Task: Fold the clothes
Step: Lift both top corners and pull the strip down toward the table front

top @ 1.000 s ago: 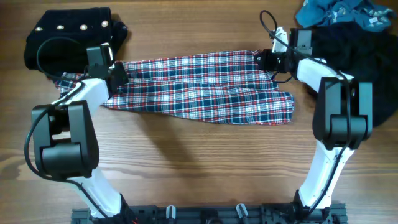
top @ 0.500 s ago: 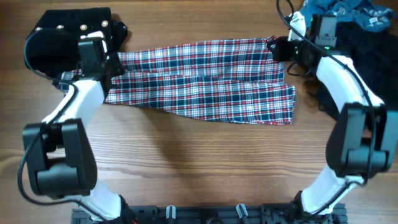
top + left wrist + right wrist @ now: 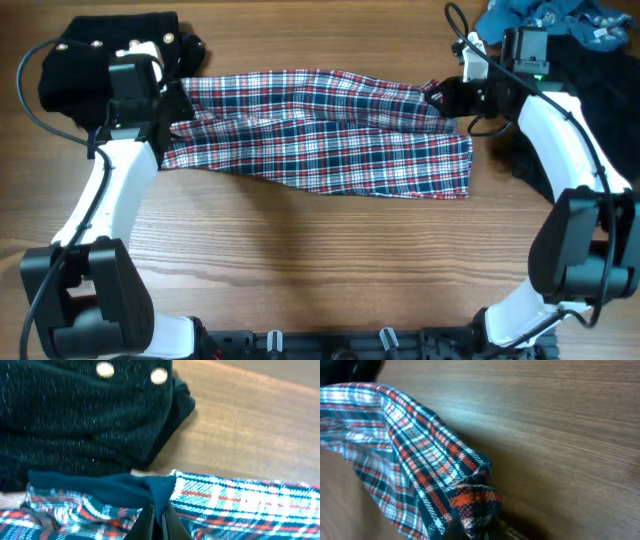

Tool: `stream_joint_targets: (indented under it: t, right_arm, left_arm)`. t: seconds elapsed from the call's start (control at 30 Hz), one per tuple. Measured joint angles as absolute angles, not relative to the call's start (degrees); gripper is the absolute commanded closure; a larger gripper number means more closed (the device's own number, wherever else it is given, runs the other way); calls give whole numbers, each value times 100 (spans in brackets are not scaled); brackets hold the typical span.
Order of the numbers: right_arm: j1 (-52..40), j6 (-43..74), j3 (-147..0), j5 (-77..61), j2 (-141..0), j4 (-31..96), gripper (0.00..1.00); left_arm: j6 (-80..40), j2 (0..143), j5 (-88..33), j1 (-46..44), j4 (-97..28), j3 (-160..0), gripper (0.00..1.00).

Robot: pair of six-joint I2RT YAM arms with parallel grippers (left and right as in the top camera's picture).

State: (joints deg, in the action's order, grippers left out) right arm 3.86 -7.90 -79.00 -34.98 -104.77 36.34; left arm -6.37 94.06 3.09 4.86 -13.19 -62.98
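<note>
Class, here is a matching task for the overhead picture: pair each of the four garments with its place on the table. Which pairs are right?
Garments:
1. plaid garment
2. black studded garment
3. blue garment
4. plain black garment

Places:
A. top-right corner of the view
B. stretched across the middle
C. top-left corner of the view
D. right edge, just below the blue one

Pairs: 1-B, 2-C, 3-A, 4-D

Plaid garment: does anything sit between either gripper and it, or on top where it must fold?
Nothing visible does. The left gripper and right gripper each pinch one end of the plaid garment, jaws shut on cloth. The studded black garment lies beside its left end, not on it.
</note>
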Motion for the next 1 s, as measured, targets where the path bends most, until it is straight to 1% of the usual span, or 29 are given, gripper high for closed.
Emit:
stream_joint_targets:
  t: [0.1, 0.3, 0.53, 0.67, 0.77, 0.9, 1.0]
  right_arm:
    - [386, -978, -7900, -3559, -10359, 3883, 96]
    - [386, -1494, -7900, -3603, -9998, 4987, 96]
    - [386, -1640, -7900, -3503, -9953, 5695, 96]
    - [399, -1431, -7900, -3135, -9953, 5994, 96]
    - [499, -1015, -7889, -2749, -9953, 6095, 96]
    - [1002, -311, -7629, -2344, -9950, 5907, 96]
    - [1466, -123, -7509, -2545, -9950, 5531, 96]
  left_arm:
    - [-637, 9406, 307, 486, -1667, -6298, 96]
    - [-637, 9404, 263, 486, -2628, -6307, 96]
    - [-637, 9404, 183, 486, -3330, -6307, 96]
    - [-770, 9404, 303, 486, -3474, -6307, 96]
    - [-888, 9404, 438, 523, -3496, -6307, 96]
    - [-1024, 9404, 464, 703, -3500, -6307, 96]
    - [-1140, 9404, 336, 1024, -3479, -6307, 96]
